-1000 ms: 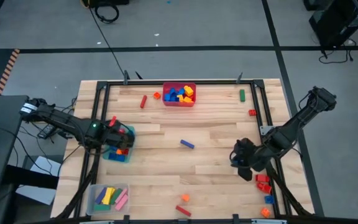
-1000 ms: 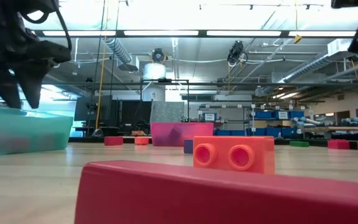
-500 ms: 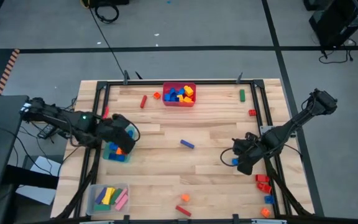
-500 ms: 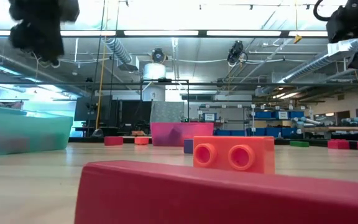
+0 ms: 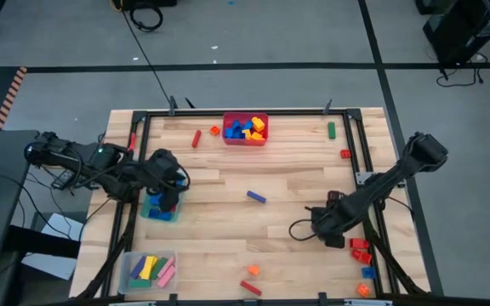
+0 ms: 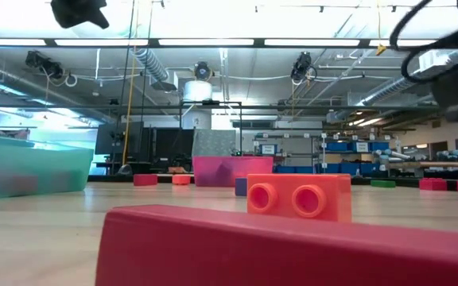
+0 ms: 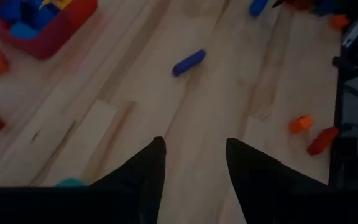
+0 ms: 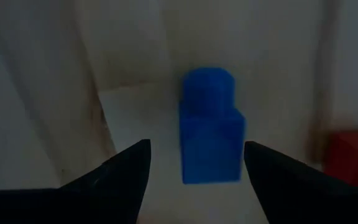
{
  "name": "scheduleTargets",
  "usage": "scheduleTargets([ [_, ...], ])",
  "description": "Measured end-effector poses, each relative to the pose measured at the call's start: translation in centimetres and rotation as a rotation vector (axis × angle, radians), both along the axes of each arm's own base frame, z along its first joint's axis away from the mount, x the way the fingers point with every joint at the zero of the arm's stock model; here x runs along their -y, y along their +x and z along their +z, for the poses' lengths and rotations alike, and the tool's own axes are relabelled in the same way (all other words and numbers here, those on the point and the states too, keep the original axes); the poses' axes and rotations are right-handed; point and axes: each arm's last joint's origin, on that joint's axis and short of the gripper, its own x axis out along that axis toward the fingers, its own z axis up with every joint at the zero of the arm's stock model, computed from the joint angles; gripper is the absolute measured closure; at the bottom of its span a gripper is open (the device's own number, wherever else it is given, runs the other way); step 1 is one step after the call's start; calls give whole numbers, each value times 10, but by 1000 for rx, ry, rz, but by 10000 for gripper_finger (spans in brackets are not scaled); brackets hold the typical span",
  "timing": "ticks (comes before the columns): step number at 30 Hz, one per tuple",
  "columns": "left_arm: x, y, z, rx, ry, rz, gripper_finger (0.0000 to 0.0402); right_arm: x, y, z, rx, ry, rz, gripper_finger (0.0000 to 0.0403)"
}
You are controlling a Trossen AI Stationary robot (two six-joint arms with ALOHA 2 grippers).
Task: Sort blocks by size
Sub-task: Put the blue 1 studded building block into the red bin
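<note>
The left tool (image 7: 191,163) hangs over the left side of the tabletop (image 5: 228,229), above a teal bin (image 5: 157,208); its 2 fingers stand apart with nothing between them. Just below it at the tabletop's near left corner, a clear bin (image 5: 149,269) holds yellow, blue, green and pink blocks laid side by side. At the far edge, a red bar (image 5: 196,138) lies tilted beside a small orange block (image 5: 214,130), and a red bin (image 5: 246,129) holds blue, yellow and orange blocks. A blue bar (image 5: 256,196) lies alone mid-tabletop, its long axis slanting from far-left to near-right. Near the front edge sit an orange block (image 5: 253,270) and a red bar (image 5: 250,288).

The right tool (image 8: 194,165) is low over the right side of the tabletop, fingers spread wide and gripping nothing; a small blue block (image 8: 210,126) sits on the wood between and just ahead of them, untouched, with a red block (image 8: 352,155) beside it. More red, blue and orange blocks (image 5: 362,255) cluster at the near right edge. A green bar (image 5: 332,130) lies at the far right, pointing front to back, with a small red block (image 5: 345,154) near it.

No writing can be read.
</note>
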Motion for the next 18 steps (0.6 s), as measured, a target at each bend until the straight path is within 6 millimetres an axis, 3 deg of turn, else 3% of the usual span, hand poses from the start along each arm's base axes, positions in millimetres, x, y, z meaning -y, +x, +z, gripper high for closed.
scheduleTargets([
  [7,0,3,3,29,114,-86,224,-9,14,-25,-57,46,-49,143],
  [15,-2,3,4,30,259,-99,224,-4,21,-31,-91,65,-286,263],
  [18,-5,3,4,24,309,-88,224,0,22,-24,-55,74,-377,262],
])
